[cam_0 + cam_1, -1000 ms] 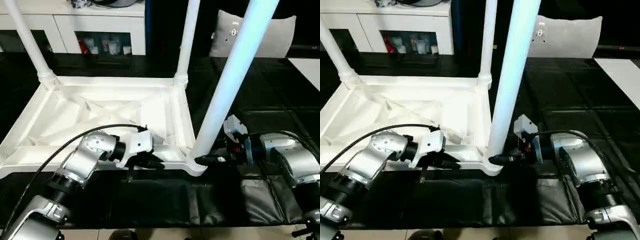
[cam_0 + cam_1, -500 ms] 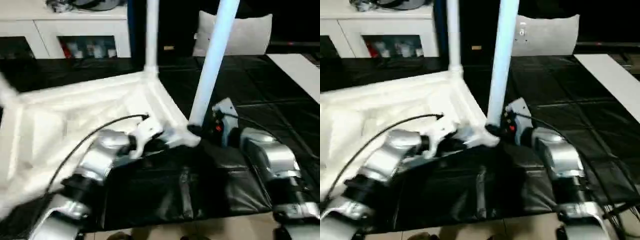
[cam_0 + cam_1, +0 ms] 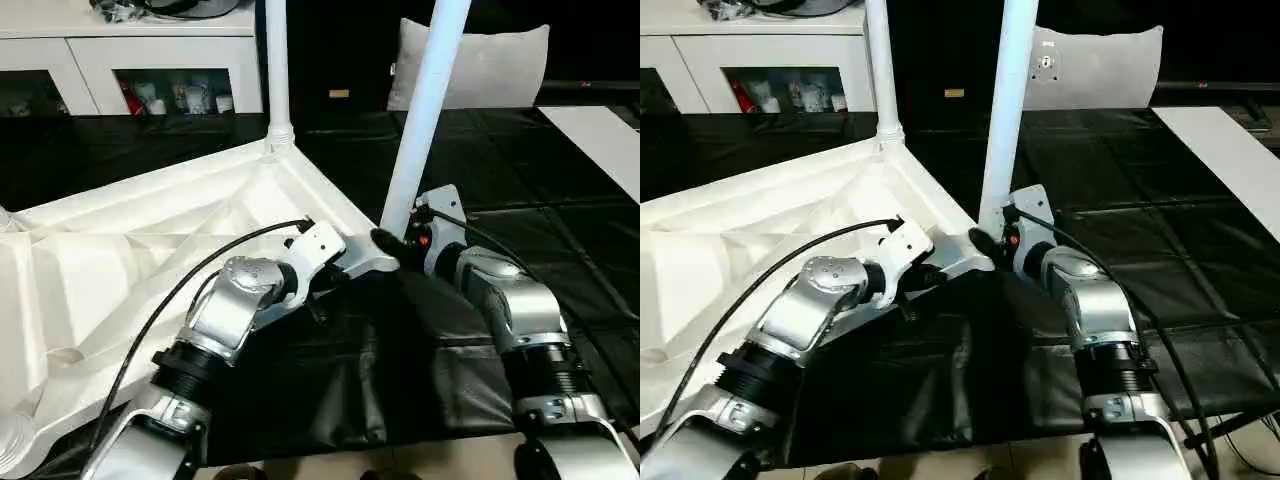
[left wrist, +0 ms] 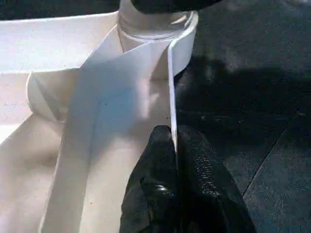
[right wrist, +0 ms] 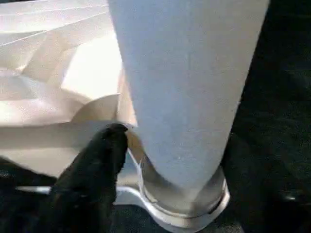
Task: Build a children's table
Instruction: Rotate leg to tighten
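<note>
Nearest the robot, a black wrinkled cloth (image 3: pixel 400 370) covers the work surface; both silver forearms reach over it toward the near corner of the table (image 3: pixel 150 270). The table is white moulded plastic, lying upside down — its ribbed, cross-braced underside faces up; it sits turned at an angle, one corner pointing toward the right arm.

The left gripper (image 4: pixel 175 145) is pinched closed on the thin outer rim of the table, one black textured finger on each side of the edge, just beside the corner socket. The right gripper (image 3: pixel 392 243) sits at that same corner; one black finger (image 5: pixel 97 160) lies against the base of the near leg (image 3: pixel 425 110) where it enters the round socket; the jaws are opening.

The near leg is smooth, round and tapered, long axis close to upright with a slight lean, narrow end upward. A second leg (image 3: pixel 277 60) stands upright in the far corner socket — same form.

Beyond, more of the black-covered work surface; a grey pillow (image 3: pixel 490 65); a white cabinet (image 3: pixel 130 45) with shelves.
</note>
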{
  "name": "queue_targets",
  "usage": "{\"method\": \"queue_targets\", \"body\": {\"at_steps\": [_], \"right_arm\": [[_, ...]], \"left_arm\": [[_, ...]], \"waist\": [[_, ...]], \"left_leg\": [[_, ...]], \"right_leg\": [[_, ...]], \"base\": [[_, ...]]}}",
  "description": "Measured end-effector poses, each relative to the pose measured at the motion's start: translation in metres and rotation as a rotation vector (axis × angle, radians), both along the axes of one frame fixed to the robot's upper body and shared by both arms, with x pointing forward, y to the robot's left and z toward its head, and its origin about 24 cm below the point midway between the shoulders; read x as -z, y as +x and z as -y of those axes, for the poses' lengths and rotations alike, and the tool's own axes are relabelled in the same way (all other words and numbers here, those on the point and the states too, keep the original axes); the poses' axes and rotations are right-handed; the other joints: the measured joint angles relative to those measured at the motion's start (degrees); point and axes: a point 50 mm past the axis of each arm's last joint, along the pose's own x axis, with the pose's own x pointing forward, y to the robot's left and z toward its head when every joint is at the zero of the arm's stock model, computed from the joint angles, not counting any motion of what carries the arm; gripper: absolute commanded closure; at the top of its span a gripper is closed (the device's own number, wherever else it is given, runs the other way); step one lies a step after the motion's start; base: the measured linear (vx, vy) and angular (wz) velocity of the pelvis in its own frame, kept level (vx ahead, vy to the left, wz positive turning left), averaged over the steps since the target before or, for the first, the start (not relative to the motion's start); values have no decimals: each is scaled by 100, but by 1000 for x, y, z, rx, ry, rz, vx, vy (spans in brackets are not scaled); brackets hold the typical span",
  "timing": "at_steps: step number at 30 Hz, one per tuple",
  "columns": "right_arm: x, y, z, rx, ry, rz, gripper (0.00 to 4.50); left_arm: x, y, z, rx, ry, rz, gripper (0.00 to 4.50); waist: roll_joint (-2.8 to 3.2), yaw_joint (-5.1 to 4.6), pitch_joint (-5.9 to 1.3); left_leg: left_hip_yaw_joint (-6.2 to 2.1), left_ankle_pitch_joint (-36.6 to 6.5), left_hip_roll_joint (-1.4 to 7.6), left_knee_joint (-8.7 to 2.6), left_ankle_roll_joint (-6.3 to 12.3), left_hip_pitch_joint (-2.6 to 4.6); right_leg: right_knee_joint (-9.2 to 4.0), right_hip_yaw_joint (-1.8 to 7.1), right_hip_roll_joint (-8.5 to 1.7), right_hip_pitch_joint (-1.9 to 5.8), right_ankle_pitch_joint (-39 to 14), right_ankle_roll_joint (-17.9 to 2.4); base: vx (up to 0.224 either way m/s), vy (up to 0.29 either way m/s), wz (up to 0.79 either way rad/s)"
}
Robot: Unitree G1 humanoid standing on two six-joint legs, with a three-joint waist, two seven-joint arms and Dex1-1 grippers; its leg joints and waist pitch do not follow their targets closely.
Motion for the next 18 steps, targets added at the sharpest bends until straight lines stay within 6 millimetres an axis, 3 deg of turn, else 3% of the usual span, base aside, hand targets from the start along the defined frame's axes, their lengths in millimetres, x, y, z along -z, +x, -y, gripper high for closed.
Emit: {"method": "queue_targets", "body": {"at_steps": [8,11,18], "right_arm": [[-2,-9,16,-184,35,-19,31],[-8,-12,27,-293,3,12,4],[-15,-26,45,-499,-27,6,1]], "left_arm": [[-1,-3,-21,127,4,18,450],[-2,-5,-29,193,6,9,450],[-2,-16,-48,345,-2,-40,450]], "waist": [[10,72,10],[9,147,16],[8,268,17]], "left_leg": [[0,0,1,-7,-1,-5],[1,0,0,-5,0,-13],[6,0,8,-4,1,-13]], "right_leg": [[-2,-3,0,-4,-2,2],[-4,-2,-1,-5,-2,2],[-1,-8,-1,-7,-4,5]], "base": [[0,0,0],[0,0,0],[0,0,0]]}}
